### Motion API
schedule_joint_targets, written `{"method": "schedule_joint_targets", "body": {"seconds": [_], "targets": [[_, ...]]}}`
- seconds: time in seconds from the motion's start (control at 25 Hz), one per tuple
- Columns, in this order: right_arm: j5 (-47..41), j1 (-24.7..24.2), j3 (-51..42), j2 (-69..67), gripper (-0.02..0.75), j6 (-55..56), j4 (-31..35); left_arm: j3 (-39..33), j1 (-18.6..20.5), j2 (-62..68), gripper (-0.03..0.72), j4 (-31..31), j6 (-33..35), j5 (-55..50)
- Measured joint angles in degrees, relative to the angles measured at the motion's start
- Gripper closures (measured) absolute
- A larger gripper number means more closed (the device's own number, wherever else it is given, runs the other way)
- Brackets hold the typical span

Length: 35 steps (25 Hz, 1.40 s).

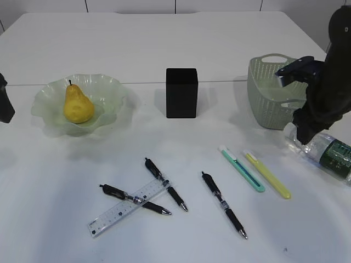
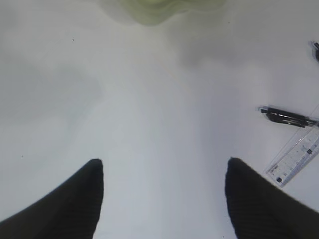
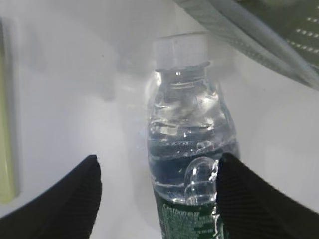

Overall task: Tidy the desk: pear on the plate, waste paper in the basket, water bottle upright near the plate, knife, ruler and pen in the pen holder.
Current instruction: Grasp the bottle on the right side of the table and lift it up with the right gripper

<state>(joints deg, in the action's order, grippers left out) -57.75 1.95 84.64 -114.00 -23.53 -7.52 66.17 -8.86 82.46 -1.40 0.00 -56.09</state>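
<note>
White desk [image 1: 164, 49], bare at back; pear [image 1: 77, 104] on plate [image 1: 109, 87].

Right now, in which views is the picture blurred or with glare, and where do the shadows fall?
Exterior view: sharp, soft shadow left of the pen holder. Left wrist view: the plate at the top edge is out of focus. Right wrist view: the water bottle is slightly soft, with bright highlights on the plastic.

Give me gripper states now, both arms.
Left gripper: open, empty, above bare desk.
Right gripper: open, above the lying water bottle, not gripping.
</note>
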Motion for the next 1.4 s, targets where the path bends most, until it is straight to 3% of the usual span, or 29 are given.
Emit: {"method": "schedule_joint_targets", "body": {"seconds": [0.56, 1.04, 1.4], "targets": [[3.3, 0.0, 0.2, -4.6, 0.183, 0.5, -4.5, 0.0, 0.0, 0.0, 0.151, 0.0, 0.0, 0.0], [4.1, 0.0, 0.2, -6.8, 0.181, 1.0, -4.4, 0.0, 0.0, 0.0, 0.151, 0.1, 0.0, 0.2], [3.0, 0.0, 0.2, -6.8, 0.231, 2.2, -4.4, 0.0, 0.0, 0.0, 0.151, 0.1, 0.0, 0.3]]}}
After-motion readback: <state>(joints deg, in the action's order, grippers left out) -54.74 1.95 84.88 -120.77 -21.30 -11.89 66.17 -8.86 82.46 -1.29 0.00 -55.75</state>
